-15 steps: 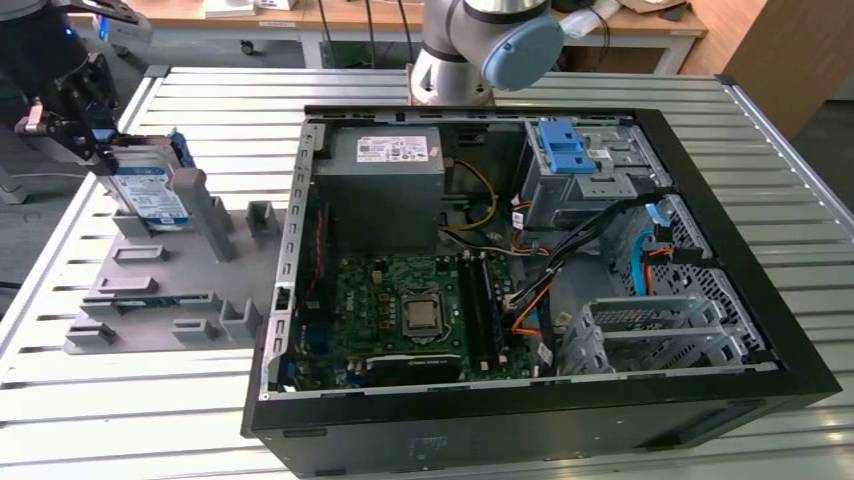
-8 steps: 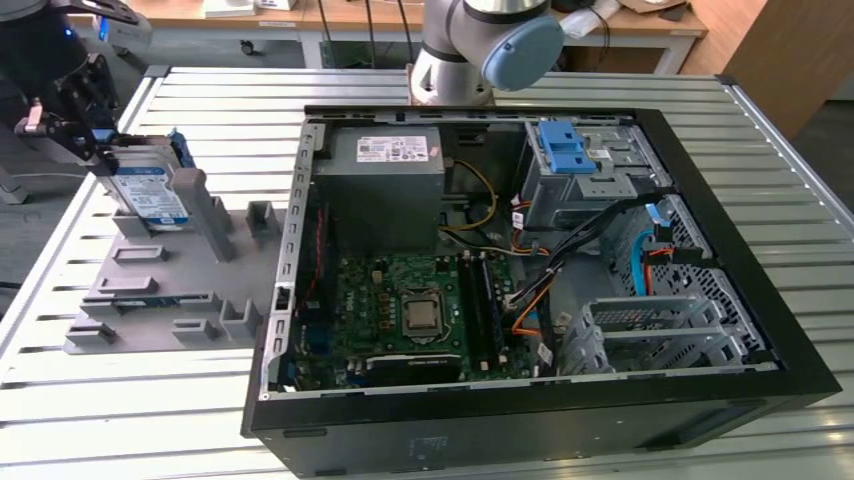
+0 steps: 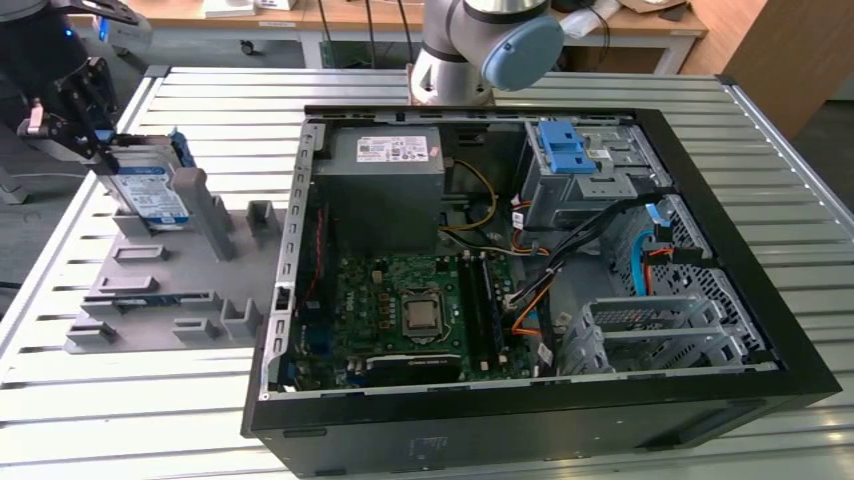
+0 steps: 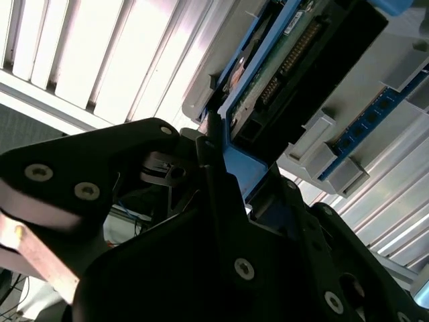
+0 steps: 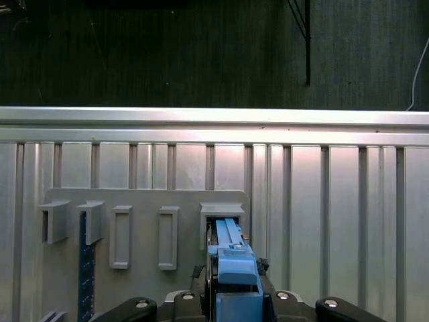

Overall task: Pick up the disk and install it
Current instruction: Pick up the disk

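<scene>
The disk (image 3: 150, 195), a silver drive with a white-and-blue label and blue rails, stands on edge in a slot of the grey holder (image 3: 147, 290) at the exterior view's left. My gripper (image 3: 104, 150) is at its upper end, shut on the blue rail. In the first wrist view the blue rail of the disk (image 5: 231, 258) runs between the black fingers of the gripper (image 5: 234, 288) into the holder's slot. The second wrist view shows the disk's circuit-board side (image 4: 281, 74) with the gripper (image 4: 231, 174) clamped on its blue edge.
An open black computer case (image 3: 747, 300) lies on the slatted metal table (image 3: 214, 100), at the exterior view's right of the holder. Inside are a grey power supply (image 3: 387, 180), a motherboard (image 3: 400, 305), a cage with a blue latch (image 3: 574, 150) and a metal drive cage (image 3: 654, 330).
</scene>
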Robot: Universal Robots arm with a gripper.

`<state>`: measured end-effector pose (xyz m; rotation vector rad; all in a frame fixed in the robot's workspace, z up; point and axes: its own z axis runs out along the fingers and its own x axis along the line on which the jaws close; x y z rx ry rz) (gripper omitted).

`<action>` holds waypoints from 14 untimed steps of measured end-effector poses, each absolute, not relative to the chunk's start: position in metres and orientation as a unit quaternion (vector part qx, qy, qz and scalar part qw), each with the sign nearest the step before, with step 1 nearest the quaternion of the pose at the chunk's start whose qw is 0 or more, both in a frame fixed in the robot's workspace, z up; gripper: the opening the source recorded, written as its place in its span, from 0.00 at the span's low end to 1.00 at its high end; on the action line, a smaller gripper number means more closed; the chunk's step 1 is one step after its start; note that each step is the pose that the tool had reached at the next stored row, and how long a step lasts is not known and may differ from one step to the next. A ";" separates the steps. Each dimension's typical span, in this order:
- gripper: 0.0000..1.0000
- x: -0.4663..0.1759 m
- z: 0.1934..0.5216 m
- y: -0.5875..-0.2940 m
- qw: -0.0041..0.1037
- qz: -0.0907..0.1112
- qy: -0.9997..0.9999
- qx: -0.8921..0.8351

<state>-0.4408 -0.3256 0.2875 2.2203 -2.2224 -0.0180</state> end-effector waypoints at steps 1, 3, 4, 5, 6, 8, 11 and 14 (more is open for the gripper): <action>0.37 -0.441 0.287 -0.326 0.000 -0.006 -0.707 0.707; 0.37 -0.441 0.287 -0.326 0.000 -0.006 -0.707 0.707; 0.37 -0.441 0.287 -0.326 0.000 -0.006 -0.707 0.707; 0.37 -0.441 0.287 -0.326 0.000 -0.006 -0.707 0.707; 0.37 -0.441 0.287 -0.326 0.000 -0.006 -0.707 0.707; 0.37 -0.441 0.287 -0.326 0.000 -0.006 -0.707 0.707; 0.37 -0.441 0.287 -0.326 0.000 -0.006 -0.707 0.707; 0.37 -0.441 0.288 -0.326 0.000 -0.006 -0.707 0.707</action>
